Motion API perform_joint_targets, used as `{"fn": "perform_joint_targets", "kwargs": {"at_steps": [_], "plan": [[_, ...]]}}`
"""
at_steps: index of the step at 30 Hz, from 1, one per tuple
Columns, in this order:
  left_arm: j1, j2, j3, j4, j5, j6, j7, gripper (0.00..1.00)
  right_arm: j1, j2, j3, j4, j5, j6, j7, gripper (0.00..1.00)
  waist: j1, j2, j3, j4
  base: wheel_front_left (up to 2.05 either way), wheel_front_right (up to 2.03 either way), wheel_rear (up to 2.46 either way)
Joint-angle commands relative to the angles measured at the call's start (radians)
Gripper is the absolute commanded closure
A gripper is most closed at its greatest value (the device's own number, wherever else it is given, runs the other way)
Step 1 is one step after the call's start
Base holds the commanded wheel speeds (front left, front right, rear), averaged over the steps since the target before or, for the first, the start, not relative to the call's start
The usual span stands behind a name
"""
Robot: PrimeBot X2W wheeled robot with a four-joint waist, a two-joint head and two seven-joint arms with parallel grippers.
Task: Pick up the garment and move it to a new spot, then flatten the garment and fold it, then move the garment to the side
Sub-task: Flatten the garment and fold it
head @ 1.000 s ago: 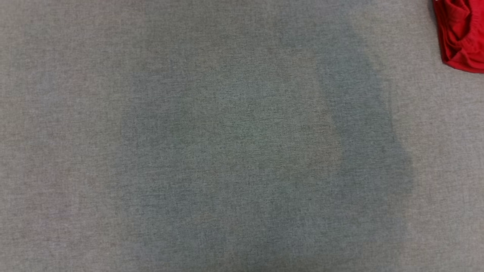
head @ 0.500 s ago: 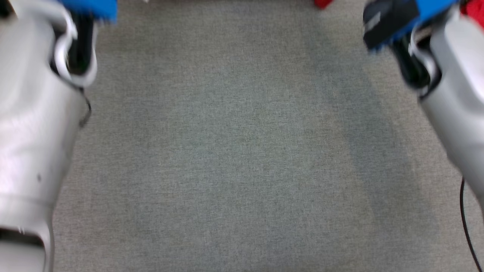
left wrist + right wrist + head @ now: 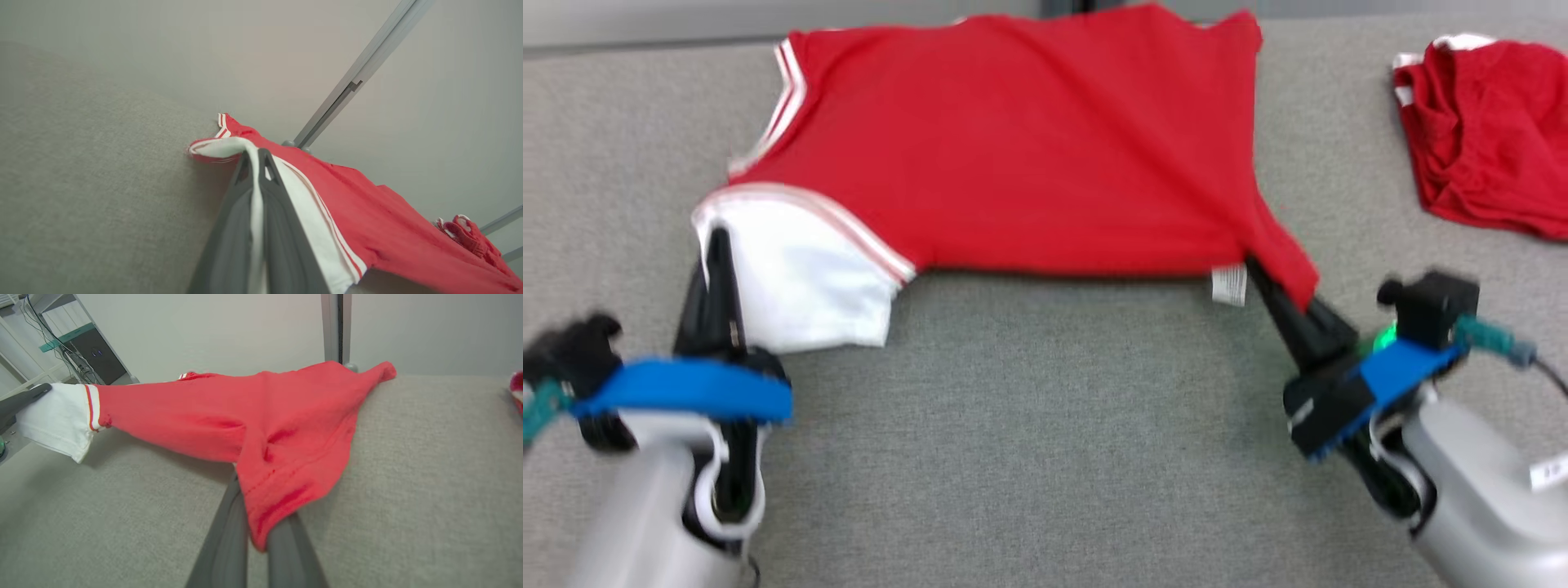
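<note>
The grey cloth-covered counter [image 3: 1045, 457] carried everything, and most of its near half lay bare. That reads as working room left for spreading and folding.

The red garment [image 3: 1029, 147] lay across the far part of the counter, its far edge reaching the counter's back edge. Its near edge was drawn out sideways between the two arms. The right wrist view showed that near edge raised off the surface with a shadow under it, while the far part rested on the counter. Held by two opposite ends like this, the cloth was pulled fairly taut. I judge that was done so it could be dragged or laid out flat without bunching, which would put the work at the move-and-flatten stage, with no fold made yet.

A crumpled red heap [image 3: 1486, 139] sat well apart at the far right of the counter, touched by nothing and seemingly not part of this handling.

The right pincer [image 3: 1258, 278] came in from the lower right. Its fingers were closed tight on the garment's right-hand corner, and red cloth draped over and between them in its wrist view.

The left pincer [image 3: 717, 241] pointed away from the robot at the lower left, and it too was clamped together. Its wrist view showed a thin band of white fabric pinched between the two fingers.

That fabric belonged to the white sleeve [image 3: 800, 278], trimmed with red and white stripes, which hung from the grip.

A small white label [image 3: 1229, 284] dangled at the hem just beside the right fingers.
</note>
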Motion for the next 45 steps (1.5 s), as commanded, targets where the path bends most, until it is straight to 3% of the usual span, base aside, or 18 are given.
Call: {"fn": "perform_joint_targets", "kwargs": {"at_steps": [1, 9, 15, 20, 34, 45], "plan": [[0.096, -0.012, 0.019, -0.048, 0.007, 0.021, -0.004, 1.00, 0.088, -0.021, 0.004, -0.026, 0.015, 0.000, -0.005, 1.00, 0.0002, 0.0002, -0.042, -0.009, 0.00, 0.00, 0.00], [0.358, -0.054, 0.022, -0.150, -0.003, 0.073, -0.004, 1.00, 0.309, -0.069, 0.025, -0.103, 0.025, 0.000, -0.005, 1.00, 0.0002, 0.0002, -0.128, 0.005, 0.00, 0.00, 0.00], [0.544, -0.040, 0.004, -0.241, -0.027, 0.117, 0.033, 1.00, 0.491, -0.133, 0.050, -0.149, -0.001, 0.000, -0.004, 1.00, 0.0002, 0.0002, -0.202, 0.023, 0.00, 0.00, 0.00], [0.593, -0.026, 0.000, -0.301, -0.025, 0.133, 0.053, 1.00, 0.550, -0.134, 0.031, -0.164, -0.014, 0.000, 0.023, 1.00, 0.0002, 0.0002, -0.225, 0.028, 0.00, 0.00, 0.00], [0.410, 0.013, -0.028, -0.272, -0.020, 0.090, 0.147, 1.00, 0.428, -0.103, 0.031, -0.185, 0.000, 0.000, 0.127, 1.00, 0.0002, 0.0002, -0.197, -0.001, 0.00, 0.00, 0.00], [0.166, 0.044, -0.032, -0.118, -0.026, 0.044, 0.241, 1.00, 0.228, -0.062, 0.061, -0.131, 0.069, 0.000, 0.176, 1.00, 0.0002, 0.0002, -0.125, -0.038, 0.00, 0.00, 0.00]]}}
